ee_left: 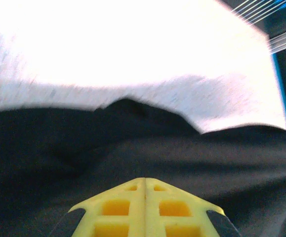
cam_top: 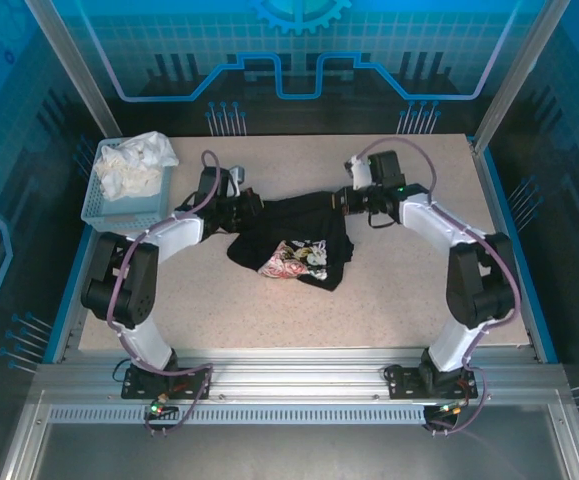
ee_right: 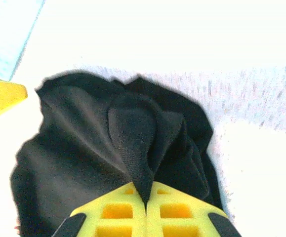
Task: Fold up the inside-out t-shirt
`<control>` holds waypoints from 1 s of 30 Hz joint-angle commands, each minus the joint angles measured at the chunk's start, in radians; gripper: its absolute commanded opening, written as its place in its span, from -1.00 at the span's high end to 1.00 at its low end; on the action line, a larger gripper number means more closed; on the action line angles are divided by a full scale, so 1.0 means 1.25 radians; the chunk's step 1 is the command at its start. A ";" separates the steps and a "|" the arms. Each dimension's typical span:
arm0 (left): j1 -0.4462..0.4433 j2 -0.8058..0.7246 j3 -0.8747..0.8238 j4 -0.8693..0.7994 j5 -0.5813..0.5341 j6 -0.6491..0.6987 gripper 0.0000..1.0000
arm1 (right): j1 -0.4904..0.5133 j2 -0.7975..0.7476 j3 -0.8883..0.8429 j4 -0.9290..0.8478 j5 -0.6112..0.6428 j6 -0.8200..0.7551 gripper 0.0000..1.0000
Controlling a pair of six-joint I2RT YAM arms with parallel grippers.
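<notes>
1. The black t-shirt hangs from both pincers over the middle of the counter, a little toward its far edge. Its pink-and-white print shows on the part nearest the near edge.
2. The left pincer sits at the shirt's far left end. In its wrist view the left pincer has its yellow fingers pressed together, and the t-shirt runs right up to their tips, so it looks clamped on the cloth.
3. The right pincer sits at the shirt's far right end. In its wrist view the right pincer is plainly shut on a ridge of the t-shirt, with the fold pinched between the fingers.
4. A basket holding a white cloth stands in the far left corner, well apart from the shirt.
5. Step in hand, as I judge it: both ends of the far edge are gripped, and the shirt is not yet spread or folded.
6. The next move likely calls for opening both pincers and letting go of both ends, so that the shirt comes down on the counter. The risk is a thin pinch slipping, or several layers being caught at once.
</notes>
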 commanded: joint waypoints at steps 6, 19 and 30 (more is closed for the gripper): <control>-0.004 -0.101 0.201 -0.041 0.036 0.048 1.00 | -0.074 -0.198 0.300 -0.100 -0.017 -0.079 1.00; 0.000 -0.351 -0.170 -0.076 -0.177 0.087 0.51 | 0.338 -0.238 -0.232 0.031 -0.070 -0.023 0.60; -0.281 -0.393 -0.330 -0.024 -0.170 0.199 -0.28 | 0.165 -0.359 -0.400 -0.034 0.048 0.042 -0.09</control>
